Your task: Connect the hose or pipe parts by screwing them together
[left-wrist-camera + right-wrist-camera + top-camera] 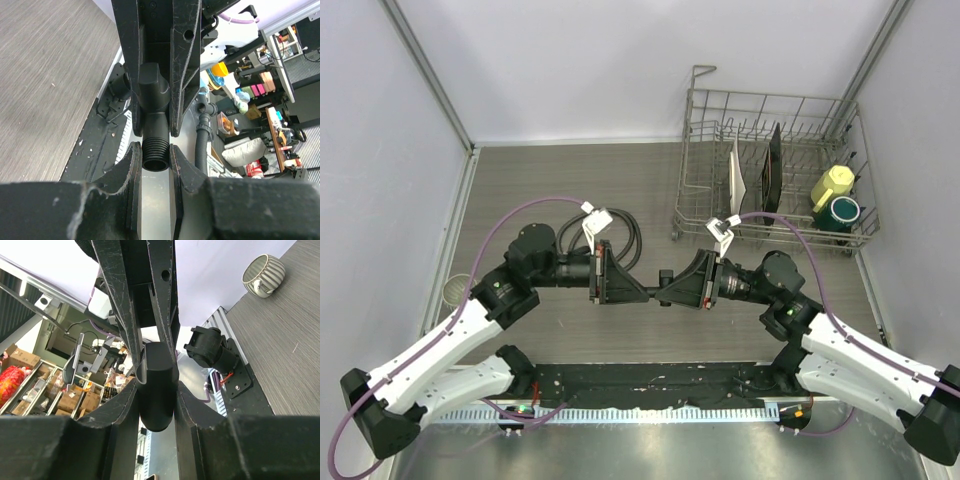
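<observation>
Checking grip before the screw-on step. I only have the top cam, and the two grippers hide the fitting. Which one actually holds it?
Observer: Both. In the left wrist view the left gripper pinches the threaded end of the fitting, and the right gripper clamps the body above it.
Operator: Anything on the threads?
Observer: No. The threads are bare and the bore is open, with nothing screwed on.
Operator: What is the right side gripping?
Observer: The right wrist view shows a smooth rounded stub between its fingers.
</observation>
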Robot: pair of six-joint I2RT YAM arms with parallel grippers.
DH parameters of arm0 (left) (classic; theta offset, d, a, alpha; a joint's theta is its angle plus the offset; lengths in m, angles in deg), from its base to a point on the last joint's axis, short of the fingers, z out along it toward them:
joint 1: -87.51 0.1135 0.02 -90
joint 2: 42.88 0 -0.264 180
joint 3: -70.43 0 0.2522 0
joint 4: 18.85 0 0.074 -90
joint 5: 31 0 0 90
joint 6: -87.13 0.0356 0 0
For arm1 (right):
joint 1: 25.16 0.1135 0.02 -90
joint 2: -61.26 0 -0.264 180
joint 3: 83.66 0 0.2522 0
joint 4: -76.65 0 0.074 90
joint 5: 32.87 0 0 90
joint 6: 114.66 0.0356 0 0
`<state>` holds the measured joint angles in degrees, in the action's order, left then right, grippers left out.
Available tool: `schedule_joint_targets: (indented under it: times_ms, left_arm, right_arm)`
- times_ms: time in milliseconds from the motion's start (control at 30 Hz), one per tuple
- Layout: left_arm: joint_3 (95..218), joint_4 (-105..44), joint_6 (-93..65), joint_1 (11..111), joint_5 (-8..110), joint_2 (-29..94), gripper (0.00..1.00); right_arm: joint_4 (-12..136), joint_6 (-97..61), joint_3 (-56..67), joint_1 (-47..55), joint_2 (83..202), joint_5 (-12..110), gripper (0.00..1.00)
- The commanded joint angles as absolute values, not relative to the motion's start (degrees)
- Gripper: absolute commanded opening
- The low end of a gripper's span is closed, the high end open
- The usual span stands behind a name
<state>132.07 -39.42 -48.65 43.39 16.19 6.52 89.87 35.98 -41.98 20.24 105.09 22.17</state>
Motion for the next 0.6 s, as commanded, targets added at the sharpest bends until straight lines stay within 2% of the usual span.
schedule_joint_targets:
  times_ms: [0,33,133,233,567]
  left_arm:
    - [135.3,-41.0,-47.3,43.7,12.9,7.7,0.0]
    - [135.3,-41.0,-47.2,43.7,12.4,7.7,0.0]
    - [135.0,-41.0,-47.0,43.7,11.3,8.1,0.0]
    - [135.2,-41.1,-46.9,43.7,11.1,8.0,0.0]
    - [135.2,-40.8,-46.8,43.7,9.6,9.1,0.0]
  right_arm:
    - [92.2,34.4,-42.0,20.3,105.3,22.0,0.29]
    - [92.4,34.5,-42.0,20.3,105.3,22.2,0.28]
    - [92.8,34.4,-42.0,20.3,105.0,22.2,0.37]
    - [92.8,34.4,-42.0,20.3,104.7,22.2,0.41]
    - [92.0,33.7,-42.2,20.3,103.7,22.5,0.38]
